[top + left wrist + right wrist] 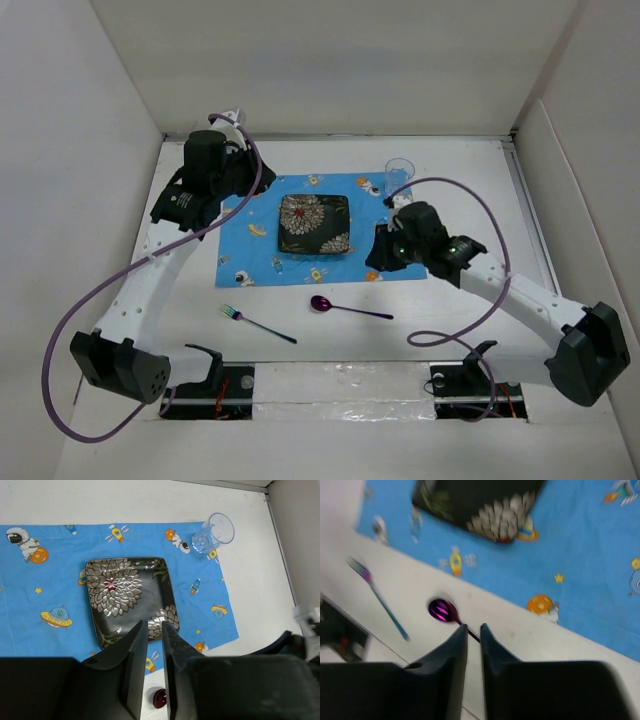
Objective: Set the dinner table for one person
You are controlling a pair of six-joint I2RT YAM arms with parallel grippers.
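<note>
Lower centre: your right gripper [473, 629], jaws nearly shut, apparently empty (blurred), could knock the spoon [443, 610] aside unless opened.

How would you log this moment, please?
plate on placemat | fork, spoon on dinner table | left gripper, right gripper shut, empty

**Mat, Plate, Cup and Cutlery**

We see a blue space-print placemat [262, 255] lying flat, with a dark square flower-patterned plate [315, 224] resting near its middle. At the plate's 2 o'clock, a clear cup [399, 175] stands on the mat's far right corner. Off the mat, at the plate's 6 o'clock, we find a shiny purple spoon [352, 310], its bowl at 9 o'clock and its handle toward 3 o'clock. A rainbow-tinted fork [257, 325] lies at the plate's 7 o'clock, tines toward 10 o'clock, apart from the spoon.
</note>
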